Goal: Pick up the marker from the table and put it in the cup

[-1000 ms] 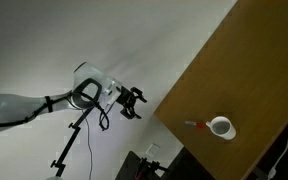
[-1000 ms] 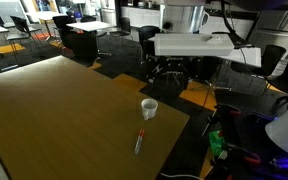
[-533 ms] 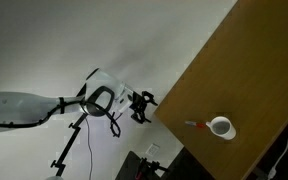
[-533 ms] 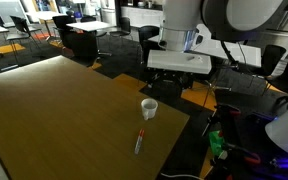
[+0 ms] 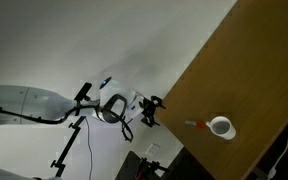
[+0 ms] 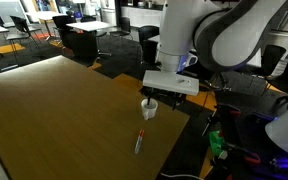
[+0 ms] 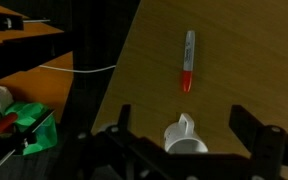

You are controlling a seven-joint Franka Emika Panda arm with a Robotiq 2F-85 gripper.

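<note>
Found jaws spread wide, gripping nothing, hanging near the bench [image 6: 54, 110] edge. Saw the white cup [image 7: 187, 138] low between them in the wrist view, upright. Spotted the red marker [image 7: 187, 60] lying flat on the bench just beyond the cup, apart from it, untouched.

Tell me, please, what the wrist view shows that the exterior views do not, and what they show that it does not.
In the wrist view, but not only there: the handle of the small round white cup, and a white cable on the dark floor. Only the exterior views: the white robot arm and, in an exterior view, office chairs behind it. Shared: the cup, the large brown wooden table and the thin red-and-whitish marker lying apart from the cup.
</note>
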